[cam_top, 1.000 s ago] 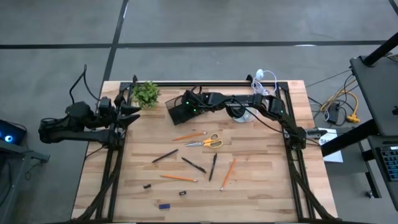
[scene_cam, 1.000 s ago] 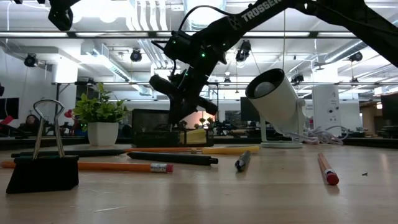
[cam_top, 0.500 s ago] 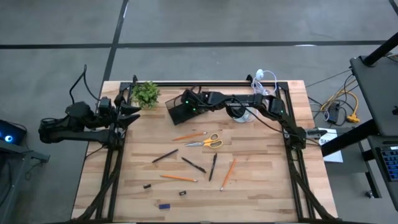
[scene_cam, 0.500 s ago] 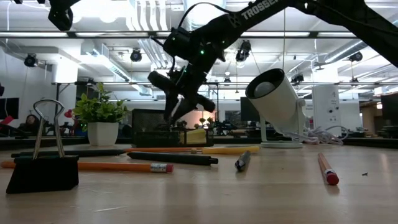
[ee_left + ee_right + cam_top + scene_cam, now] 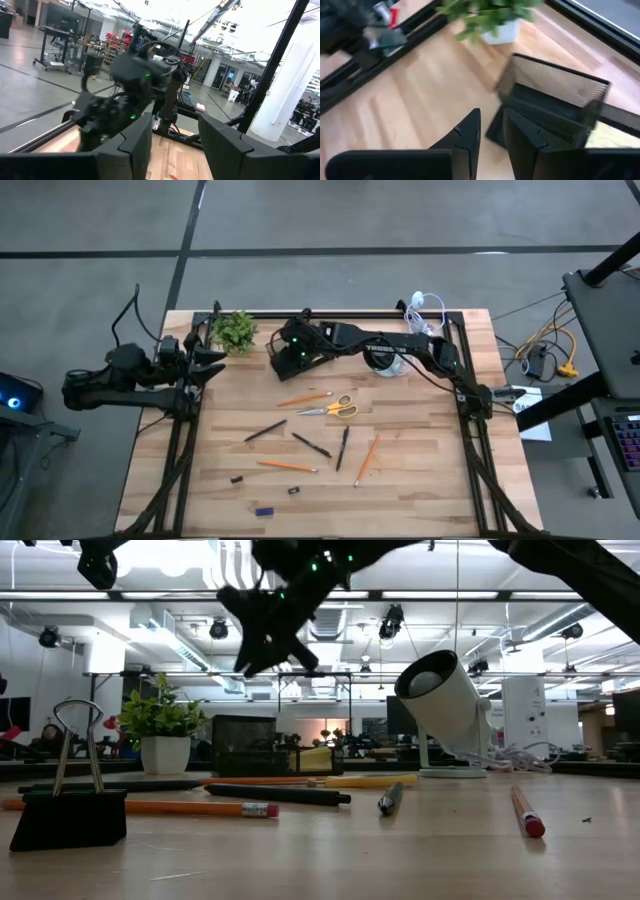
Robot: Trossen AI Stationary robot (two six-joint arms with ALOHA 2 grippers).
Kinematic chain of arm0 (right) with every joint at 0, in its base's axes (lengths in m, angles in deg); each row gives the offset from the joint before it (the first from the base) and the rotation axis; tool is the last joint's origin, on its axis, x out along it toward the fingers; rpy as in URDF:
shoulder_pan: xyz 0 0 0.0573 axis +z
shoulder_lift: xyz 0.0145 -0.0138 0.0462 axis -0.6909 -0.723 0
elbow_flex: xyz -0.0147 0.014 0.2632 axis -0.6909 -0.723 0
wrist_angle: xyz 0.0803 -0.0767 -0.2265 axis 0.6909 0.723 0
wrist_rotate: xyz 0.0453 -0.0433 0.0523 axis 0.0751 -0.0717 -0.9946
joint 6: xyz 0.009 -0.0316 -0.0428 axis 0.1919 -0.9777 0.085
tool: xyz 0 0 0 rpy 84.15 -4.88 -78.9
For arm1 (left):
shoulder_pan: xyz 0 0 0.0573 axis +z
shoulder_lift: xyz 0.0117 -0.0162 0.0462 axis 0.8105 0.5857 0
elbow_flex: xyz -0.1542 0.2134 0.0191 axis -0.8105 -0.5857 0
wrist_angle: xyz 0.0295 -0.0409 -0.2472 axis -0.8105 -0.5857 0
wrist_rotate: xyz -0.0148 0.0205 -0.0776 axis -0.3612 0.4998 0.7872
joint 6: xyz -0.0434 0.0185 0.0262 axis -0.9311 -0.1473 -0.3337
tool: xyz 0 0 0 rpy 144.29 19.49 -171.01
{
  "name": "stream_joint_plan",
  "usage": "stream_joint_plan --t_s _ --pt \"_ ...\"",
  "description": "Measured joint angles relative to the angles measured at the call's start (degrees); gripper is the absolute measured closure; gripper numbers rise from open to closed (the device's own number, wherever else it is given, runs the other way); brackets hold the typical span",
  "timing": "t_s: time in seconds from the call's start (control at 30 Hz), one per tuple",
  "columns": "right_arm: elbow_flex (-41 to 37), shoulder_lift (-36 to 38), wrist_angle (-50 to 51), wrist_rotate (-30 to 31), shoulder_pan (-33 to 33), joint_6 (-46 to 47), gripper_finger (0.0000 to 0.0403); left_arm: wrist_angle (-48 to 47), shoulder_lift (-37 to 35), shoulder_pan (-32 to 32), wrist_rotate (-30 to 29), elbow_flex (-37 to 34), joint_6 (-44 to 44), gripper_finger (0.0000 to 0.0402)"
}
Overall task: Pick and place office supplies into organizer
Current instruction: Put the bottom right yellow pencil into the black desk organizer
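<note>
Right tool (image 5: 268,632) has lifted above organizer (image 5: 262,746); wrist view shows mesh.

My right hand (image 5: 287,352) hangs above the black mesh organizer (image 5: 555,100), right of the potted plant (image 5: 234,331); scissors (image 5: 332,407), pencils and pens lie nearer on the bench (image 5: 420,460).

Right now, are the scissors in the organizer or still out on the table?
Out. The scissors lie flat on the table, apart from the organizer, among the pencils and pens.
</note>
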Motion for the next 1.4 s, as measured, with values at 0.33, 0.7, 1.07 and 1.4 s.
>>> stream_joint_plan --t_s 0.33,0.7,1.07,1.4 --pt "7.89 0.29 18.18 -0.55 6.13 -5.94 0.0318 0.02 0.0 0.0 0.13 0.0 -0.07 0.0256" --pt "9.08 1.74 31.05 -0.52 10.34 -2.34 0.032 0.01 -0.02 0.0 0.1 0.0 -0.11 0.0256" --pt "8.89 4.99 32.25 4.67 14.19 -4.32 0.0309 0.0 -0.04 0.0 -0.04 0.0 -0.02 0.0256" --pt "8.82 10.05 26.36 5.11 15.26 -10.75 0.031 0.0 -0.04 -0.01 -0.04 0.0 0.0 0.0256"
